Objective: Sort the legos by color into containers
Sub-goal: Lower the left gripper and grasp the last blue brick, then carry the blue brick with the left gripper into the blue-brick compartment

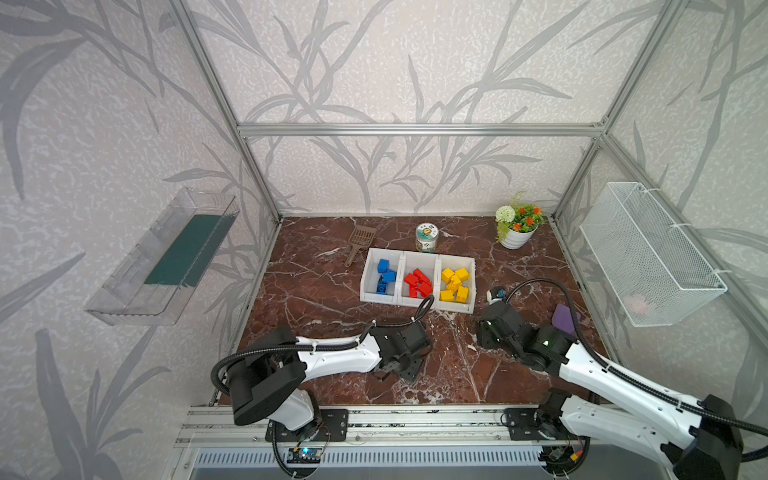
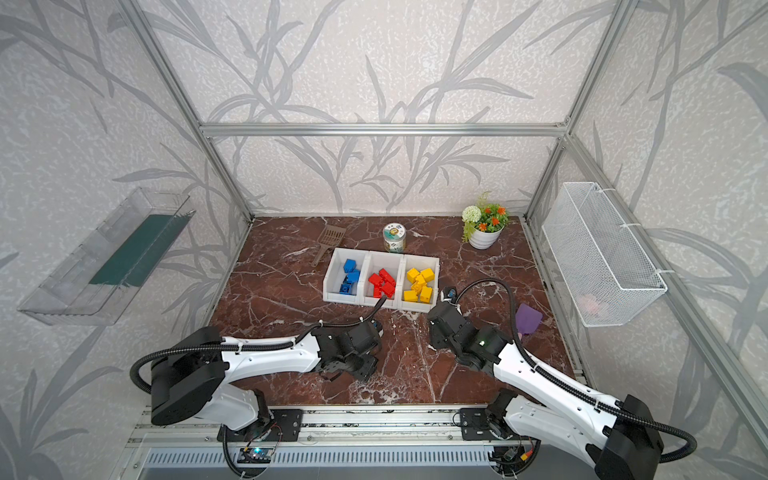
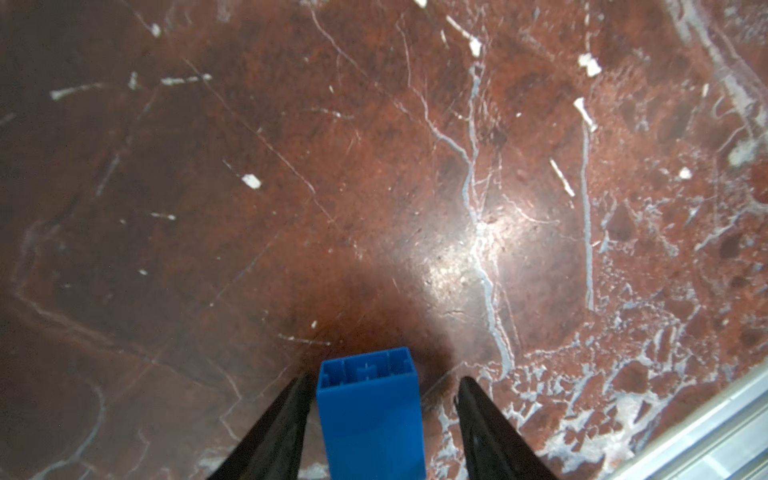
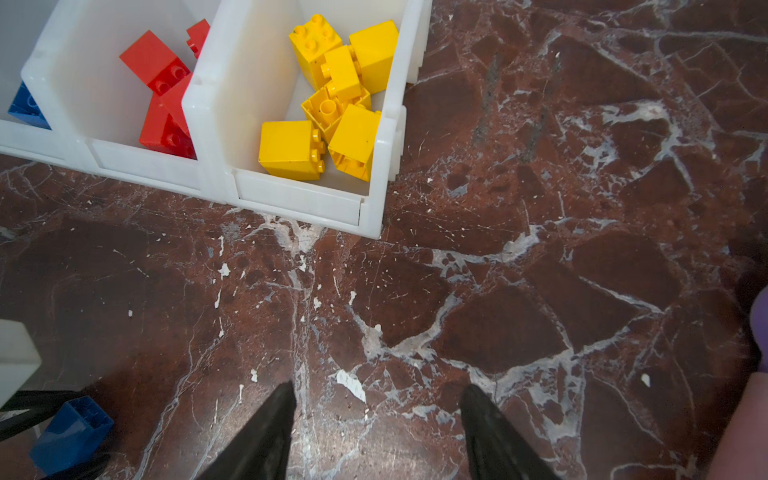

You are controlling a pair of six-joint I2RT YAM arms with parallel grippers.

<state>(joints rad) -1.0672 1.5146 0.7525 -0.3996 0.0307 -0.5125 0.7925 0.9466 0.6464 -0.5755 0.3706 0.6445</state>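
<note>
- The left end effector (image 3: 385,377) hangs low over the counter (image 1: 316,299), jaws apart around one loose blue lego (image 3: 370,415). One finger lies against the brick's side and the other stands clear with a gap showing, so nothing is clamped.
- I cannot tell whether that brick rests on the counter or is off it (its hollow underside faces away from the wrist).
- The counter's front edge is near this end effector: the aluminium rail (image 3: 706,440) cuts a corner of the left wrist view.
- Ahead of it lies bare counter up to the containers (image 1: 419,259), three white bins joined in a row.
- The right end effector (image 4: 377,385) has its jaws apart over bare counter, with nothing between them. The near right corner of the bin row stands ahead and to its left, apart from it.
- To its right a purple spatula (image 1: 565,318) lies close beside the arm, narrowing the room on that side. The loose blue lego lies to its left.
- Counted in the bins:
  - left bin: three or four blue legos (image 1: 385,276) (piled, hard to separate)
  - middle bin: about five red legos (image 1: 419,283)
  - right bin: six yellow legos (image 4: 332,95)
- Beyond the bins stand one scoop (image 1: 359,243), one jar (image 1: 427,237) and one flower pot (image 1: 517,226).
</note>
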